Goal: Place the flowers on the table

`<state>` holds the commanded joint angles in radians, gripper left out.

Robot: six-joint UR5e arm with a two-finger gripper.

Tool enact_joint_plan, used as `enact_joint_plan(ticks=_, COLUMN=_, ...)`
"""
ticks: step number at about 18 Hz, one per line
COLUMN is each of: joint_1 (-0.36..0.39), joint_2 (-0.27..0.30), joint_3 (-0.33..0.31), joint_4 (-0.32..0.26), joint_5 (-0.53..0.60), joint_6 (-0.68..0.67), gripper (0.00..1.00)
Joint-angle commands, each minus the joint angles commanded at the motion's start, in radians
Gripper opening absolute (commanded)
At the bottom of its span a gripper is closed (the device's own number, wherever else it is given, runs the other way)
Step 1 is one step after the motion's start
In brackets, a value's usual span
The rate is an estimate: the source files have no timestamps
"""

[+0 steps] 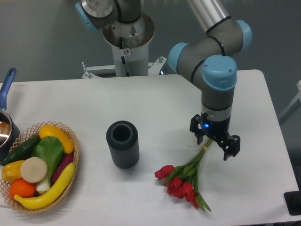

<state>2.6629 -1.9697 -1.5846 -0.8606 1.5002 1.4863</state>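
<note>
The flowers (184,182), a bunch of red tulips with green stems, lie flat on the white table (155,101) at the front right. The blooms point to the front left and the stem ends point up toward my gripper (212,147). The gripper hangs just above the stem ends with its jaws spread wide. The thin stems sit between the fingers, which do not press on them. The flower heads rest on the tabletop.
A dark ribbed vase (122,144) stands upright left of the flowers. A wicker basket (70,141) of colourful vegetables sits at the front left. A pot with a blue handle (6,84) is at the left edge. The table's front edge is close below the flowers.
</note>
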Motion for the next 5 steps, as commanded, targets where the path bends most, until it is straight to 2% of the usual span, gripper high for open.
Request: enact_joint_plan(ticks=5, joint_1=0.02, joint_2=0.008, joint_3=-0.009, joint_4=0.0, joint_5=-0.002, joint_6=0.02, gripper=1.0)
